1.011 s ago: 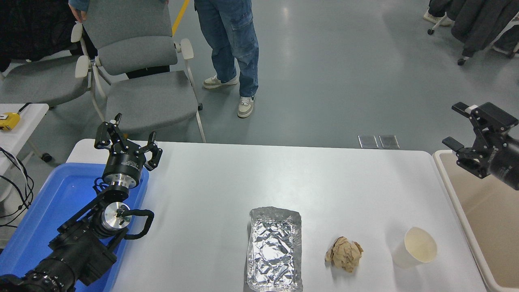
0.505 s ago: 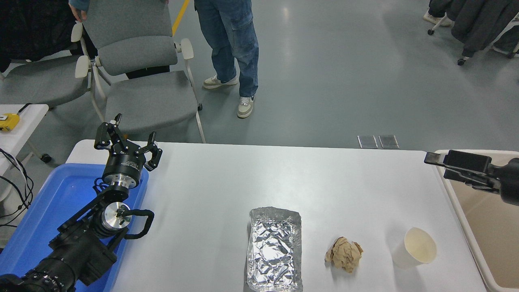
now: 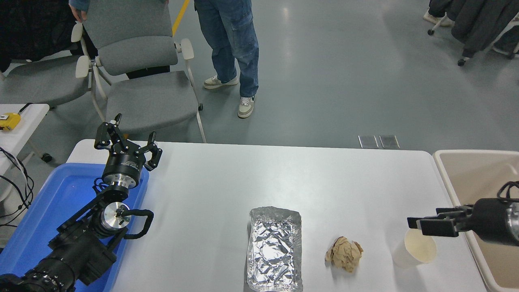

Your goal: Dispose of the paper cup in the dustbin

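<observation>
The white paper cup [image 3: 414,248] stands upright on the white table [image 3: 308,178] near its front right corner, cream inside showing. The beige dustbin [image 3: 474,170] sits just off the table's right edge, tan inside. My right gripper [image 3: 418,222] comes in from the right edge, turned sideways and pointing left. It is open and empty, and hovers just above the cup's far rim without touching it. My left gripper [image 3: 127,144] is parked open at the middle left.
A crumpled brown paper ball [image 3: 344,253] lies left of the cup. A silver foil tray [image 3: 275,248] lies further left. A blue plastic tray [image 3: 48,211] is under the left arm. Grey chairs [image 3: 142,89] and a person's legs [image 3: 233,48] are beyond the table.
My right gripper has come down from above the dustbin's far end, turned sideways and moved toward me to just above the cup. The cup and left arm have not moved.
</observation>
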`<action>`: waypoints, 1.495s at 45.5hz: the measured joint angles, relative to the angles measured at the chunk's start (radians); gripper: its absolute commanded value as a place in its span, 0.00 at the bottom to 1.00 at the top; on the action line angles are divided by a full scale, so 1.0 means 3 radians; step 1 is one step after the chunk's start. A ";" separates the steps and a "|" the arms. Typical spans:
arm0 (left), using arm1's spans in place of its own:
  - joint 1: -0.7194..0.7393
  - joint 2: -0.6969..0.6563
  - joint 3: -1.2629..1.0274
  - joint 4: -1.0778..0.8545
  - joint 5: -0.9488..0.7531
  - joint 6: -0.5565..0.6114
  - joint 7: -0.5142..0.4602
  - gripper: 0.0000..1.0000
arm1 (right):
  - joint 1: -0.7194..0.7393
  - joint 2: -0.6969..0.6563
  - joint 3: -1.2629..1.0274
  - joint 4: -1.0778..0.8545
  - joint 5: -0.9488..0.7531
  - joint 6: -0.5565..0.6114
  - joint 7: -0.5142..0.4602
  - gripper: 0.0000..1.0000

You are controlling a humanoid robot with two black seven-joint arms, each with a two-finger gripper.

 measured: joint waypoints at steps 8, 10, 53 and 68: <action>0.0000 -0.0001 0.0000 0.0000 0.0000 0.0000 0.0000 1.00 | 0.0026 0.0103 -0.0095 -0.0185 -0.0266 -0.0014 -0.0055 0.99; 0.0000 -0.0001 -0.0001 0.0000 0.0000 0.0000 0.0000 1.00 | 0.0028 0.0124 -0.0109 -0.0234 -0.0315 -0.0018 -0.0067 0.99; 0.0000 0.0002 0.0000 0.0000 0.0001 0.0000 0.0000 1.00 | 0.0025 0.0575 -0.0338 -0.0799 -0.0613 -0.0183 -0.0103 0.64; 0.0000 0.0001 0.0000 0.0000 0.0001 0.0000 0.0000 1.00 | 0.0030 0.0594 -0.0425 -0.0838 -0.0680 -0.0202 -0.0088 0.23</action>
